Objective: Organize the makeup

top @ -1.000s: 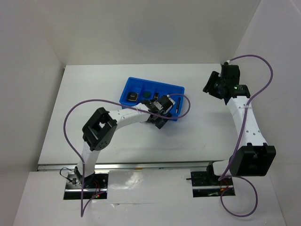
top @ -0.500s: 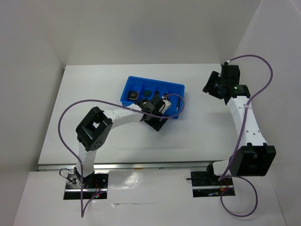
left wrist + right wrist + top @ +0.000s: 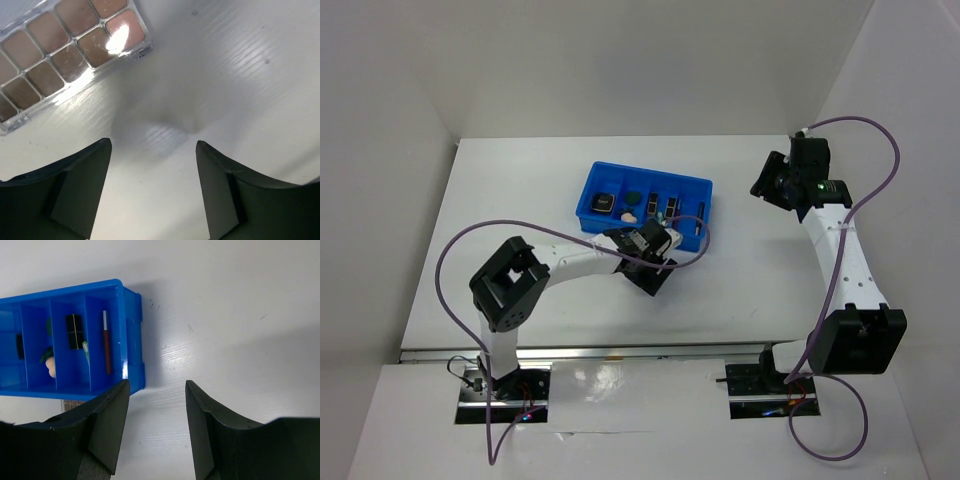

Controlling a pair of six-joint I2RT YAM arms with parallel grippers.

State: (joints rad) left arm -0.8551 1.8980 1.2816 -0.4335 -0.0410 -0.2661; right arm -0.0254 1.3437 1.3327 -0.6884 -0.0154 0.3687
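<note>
palette (image 3: 65,52): pinkish flat one, tan and peach pans in a clear case, lying flat on the white counter (image 3: 240,75), outside the tray

palette vs left fingers (image 3: 648,272): in the left wrist view, up ahead and off to the left of the fingertips, clear of both, not in the gap, no contact

left fingers: spread wide, gripping nothing, just bare counter and a soft shadow between them

left arm: reaching low over the counter right in front of the blue tray (image 3: 650,174), blocking the palette from the top camera

right fingers (image 3: 763,185): apart too, holding nothing, hanging above the counter off to the right of the tray, well apart from it

right wrist view: plain counter in the gap, tray off to the left, a sliver of palette (image 3: 74,403) peeking out right by the tray's near wall, can't tell if touching

already in the tray: black square compact (image 3: 604,201) at the left end, dark green round piece (image 3: 634,196) next door with the peach sponge (image 3: 629,214), black-gold cases (image 3: 653,206) in the middle slots, thin pencil (image 3: 699,218) lying lengthwise in the right-end slot

tray contents: not touched by either set of fingers
</note>
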